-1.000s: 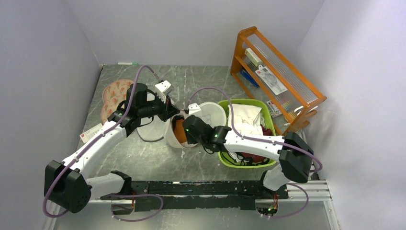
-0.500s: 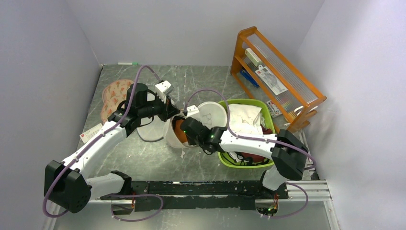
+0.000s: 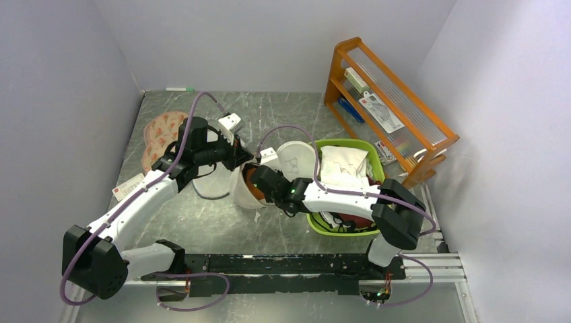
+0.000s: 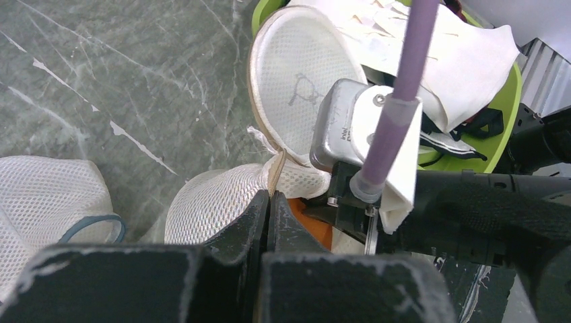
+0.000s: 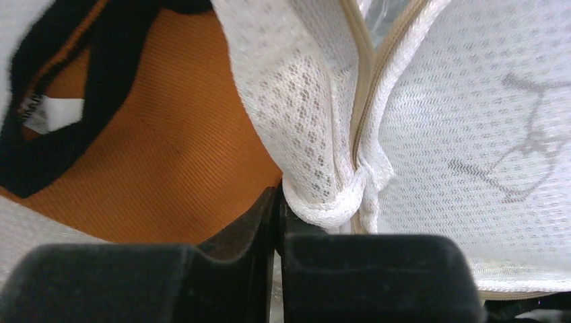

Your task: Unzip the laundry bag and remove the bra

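The laundry bag lies open like a clamshell: its lid with the dark mark (image 3: 296,158) is tipped up against the green basket, and its lower half (image 3: 237,192) rests on the table. The orange cup of the bra (image 3: 250,180) shows inside. My left gripper (image 3: 244,160) is shut on the bag's beige zipper rim (image 4: 275,176). My right gripper (image 3: 260,182) is inside the opening, jaws shut (image 5: 278,202). The mesh hinge fold (image 5: 326,202) rests on its tip and the bra cup (image 5: 168,155) is just left of it. Nothing shows between the jaws.
A green basket (image 3: 315,227) of white and dark cloths stands right of the bag. A white mesh bag with a grey ring (image 3: 209,182) lies left of it, and a pink patterned bag (image 3: 161,131) beyond. An orange rack (image 3: 387,101) stands at the back right.
My right gripper has slid left, deeper into the open bag toward the orange cup. The left gripper has held its place on the rim.
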`<state>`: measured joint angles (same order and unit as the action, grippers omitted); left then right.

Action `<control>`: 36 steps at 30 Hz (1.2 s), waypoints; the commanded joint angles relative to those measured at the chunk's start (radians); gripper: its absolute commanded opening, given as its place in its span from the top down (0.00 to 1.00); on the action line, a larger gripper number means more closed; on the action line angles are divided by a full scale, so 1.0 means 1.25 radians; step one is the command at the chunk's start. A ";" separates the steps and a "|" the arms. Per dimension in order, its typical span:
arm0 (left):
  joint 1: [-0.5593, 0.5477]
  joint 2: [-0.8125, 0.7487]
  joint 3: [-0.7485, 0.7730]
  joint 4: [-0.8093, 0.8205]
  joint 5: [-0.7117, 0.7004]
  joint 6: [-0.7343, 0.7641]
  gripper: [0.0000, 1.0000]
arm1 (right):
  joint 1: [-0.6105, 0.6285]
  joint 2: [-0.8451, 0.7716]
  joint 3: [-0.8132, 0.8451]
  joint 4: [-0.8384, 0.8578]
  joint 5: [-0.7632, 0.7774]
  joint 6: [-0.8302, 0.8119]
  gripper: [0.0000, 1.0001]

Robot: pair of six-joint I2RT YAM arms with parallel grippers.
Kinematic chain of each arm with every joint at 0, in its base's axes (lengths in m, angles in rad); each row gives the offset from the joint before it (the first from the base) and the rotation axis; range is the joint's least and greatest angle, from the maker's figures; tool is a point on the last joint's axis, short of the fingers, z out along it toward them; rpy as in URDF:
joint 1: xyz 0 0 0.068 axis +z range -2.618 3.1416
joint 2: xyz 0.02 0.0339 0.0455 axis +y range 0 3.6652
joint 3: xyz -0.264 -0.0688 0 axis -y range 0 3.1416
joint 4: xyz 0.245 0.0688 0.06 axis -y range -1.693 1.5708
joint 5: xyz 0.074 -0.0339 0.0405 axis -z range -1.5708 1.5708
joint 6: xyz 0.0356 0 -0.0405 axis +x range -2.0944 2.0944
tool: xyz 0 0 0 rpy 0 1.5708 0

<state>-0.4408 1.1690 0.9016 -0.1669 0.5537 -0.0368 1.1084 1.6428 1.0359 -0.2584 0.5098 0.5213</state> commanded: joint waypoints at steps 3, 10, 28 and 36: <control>-0.007 -0.014 0.005 0.034 -0.006 0.010 0.93 | 0.008 -0.084 0.009 0.112 -0.045 -0.067 1.00; -0.008 -0.011 0.007 0.030 -0.009 0.012 0.93 | 0.005 -0.254 -0.109 0.322 -0.204 -0.081 1.00; -0.010 -0.001 0.015 0.016 -0.031 0.011 0.93 | 0.004 -0.584 -0.053 0.294 -0.110 -0.196 1.00; -0.011 -0.001 0.013 0.016 -0.036 0.012 0.93 | 0.005 -0.690 0.001 0.268 -0.044 -0.253 1.00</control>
<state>-0.4488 1.1709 0.9020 -0.1680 0.5186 -0.0334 1.1122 0.8249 0.9760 0.0883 0.3904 0.2630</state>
